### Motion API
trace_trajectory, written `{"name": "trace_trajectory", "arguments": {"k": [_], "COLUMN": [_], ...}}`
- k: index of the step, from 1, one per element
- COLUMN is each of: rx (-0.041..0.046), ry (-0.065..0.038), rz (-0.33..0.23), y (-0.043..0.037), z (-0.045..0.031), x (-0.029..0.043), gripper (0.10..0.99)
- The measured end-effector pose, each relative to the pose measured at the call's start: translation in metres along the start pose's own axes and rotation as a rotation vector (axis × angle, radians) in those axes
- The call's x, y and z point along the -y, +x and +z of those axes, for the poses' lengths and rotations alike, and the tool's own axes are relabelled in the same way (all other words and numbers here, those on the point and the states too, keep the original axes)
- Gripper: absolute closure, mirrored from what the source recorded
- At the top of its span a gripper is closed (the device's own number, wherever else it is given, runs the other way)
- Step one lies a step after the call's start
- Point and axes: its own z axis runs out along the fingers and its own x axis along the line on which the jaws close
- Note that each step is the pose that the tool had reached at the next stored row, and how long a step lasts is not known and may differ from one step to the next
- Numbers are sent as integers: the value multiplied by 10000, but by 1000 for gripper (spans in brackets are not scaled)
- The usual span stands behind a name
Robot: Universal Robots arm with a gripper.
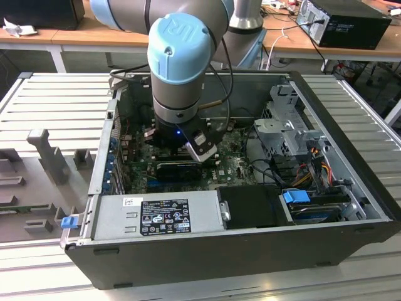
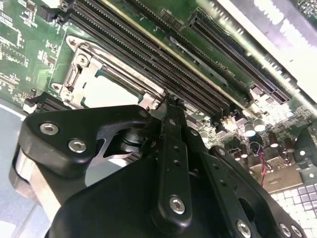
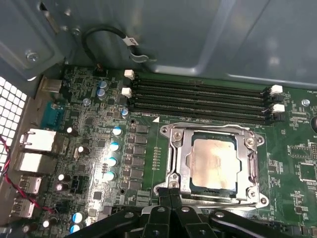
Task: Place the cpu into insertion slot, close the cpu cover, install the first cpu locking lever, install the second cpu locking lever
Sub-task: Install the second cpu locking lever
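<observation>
Inside the open computer case (image 1: pixel 351 188), the cpu (image 3: pixel 214 163) already sits in the insertion slot (image 3: pixel 174 163) with the cpu cover (image 3: pixel 214 131) closed over it, while the tool (image 3: pixel 170 194), fingers pressed together and empty, touches the socket's edge, so the lever work looks unfinished

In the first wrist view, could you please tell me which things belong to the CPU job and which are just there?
Job: cpu, seated in the insertion slot; cpu cover over it; gripper at its edge.
Just there: memory slots; capacitors; rear ports.

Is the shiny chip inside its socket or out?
In. The cpu lies flat in the insertion slot, with the cpu cover framing it.
</observation>
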Motion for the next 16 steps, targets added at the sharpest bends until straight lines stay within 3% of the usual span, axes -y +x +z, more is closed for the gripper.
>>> {"name": "trace_trajectory", "arguments": {"k": [4, 5, 11, 16], "rx": [12, 24, 74, 93], "ry": [-118, -199, -318, -518], "rz": [2, 14, 116, 116], "y": [18, 20, 23, 63], "z": [-5, -4, -9, -3], "x": [23, 33, 68, 98], "gripper": [980, 980, 980, 980]}}
